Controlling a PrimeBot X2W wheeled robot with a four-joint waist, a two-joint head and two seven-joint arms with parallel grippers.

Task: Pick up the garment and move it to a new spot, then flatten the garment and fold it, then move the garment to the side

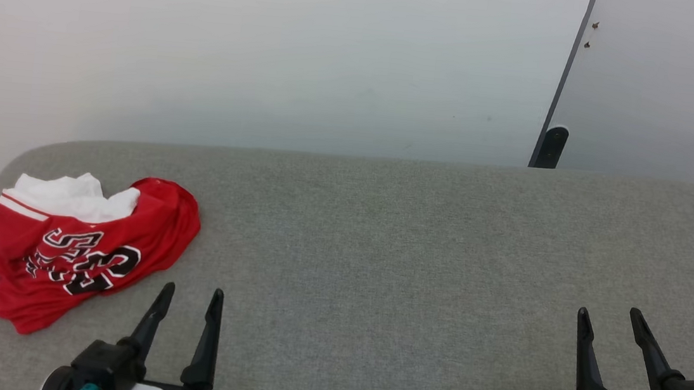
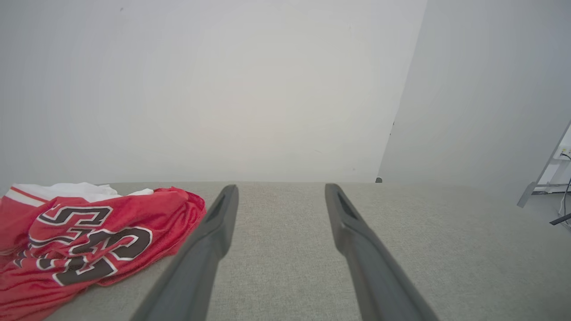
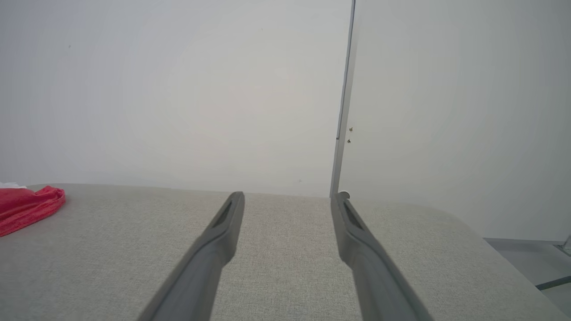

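Crumpled garment (image 1: 87, 246) at 9 o'clock on grey table (image 1: 379, 255), lettering up, white cloth bunched at its 12 o'clock side. Left gripper (image 1: 193, 290) near its 5 o'clock edge, fingers (image 1: 153, 320) spread, nothing between; right gripper (image 1: 609, 313) well apart at 4 o'clock of table, spread likewise, empty. Pick-up not yet begun. Probably best: swing left gripper toward 10 o'clock, drop onto a raised fold rather than the flat hem, pinch through several layers. Probably thin, slippery cloth, likely to trail; lift high before carrying toward centre.
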